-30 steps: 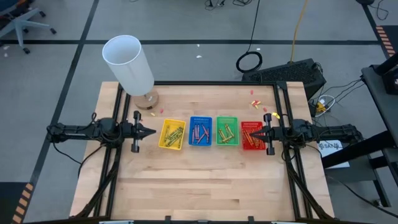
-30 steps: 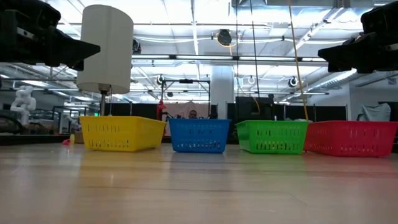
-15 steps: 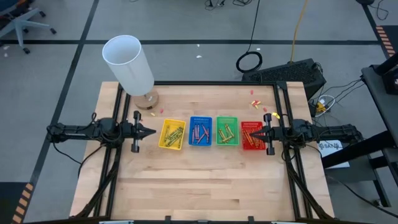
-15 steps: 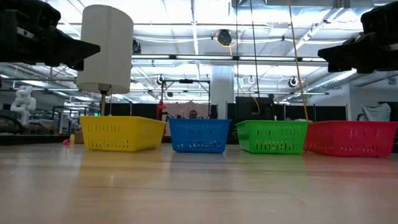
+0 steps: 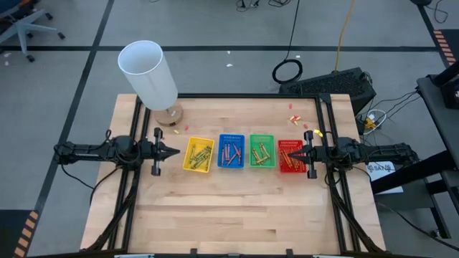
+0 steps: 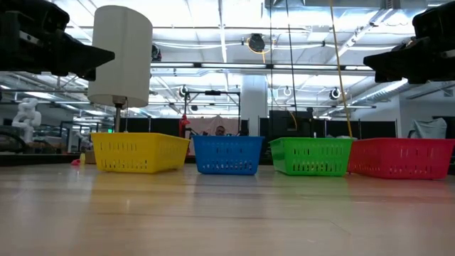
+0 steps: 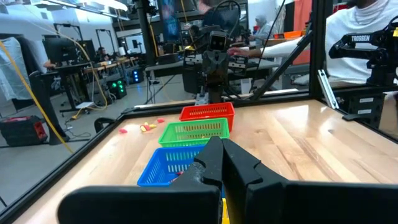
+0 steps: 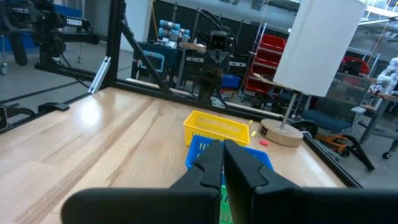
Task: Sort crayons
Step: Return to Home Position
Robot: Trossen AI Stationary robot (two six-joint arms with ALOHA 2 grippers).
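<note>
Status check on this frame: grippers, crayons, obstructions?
Left gripper shut, empty, left of yellow tray. Right gripper shut, empty, over red tray. Crayons lie in all four trays. Lamp stands back left, clear of arms.

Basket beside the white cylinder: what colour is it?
The basket is yellow; the low view shows it best.

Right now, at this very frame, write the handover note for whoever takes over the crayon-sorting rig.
Left gripper: fingers shut, empty, raised beside the yellow tray.
Right gripper: fingers shut, empty, raised at the red tray.
Crayons lie in all four trays; the blue tray and green tray sit between the other two, in one row.
Done: sorting looks finished, both arms parked at the sides.
Left: a few small loose bits at the back right of the table; check whether any is a crayon.
</note>
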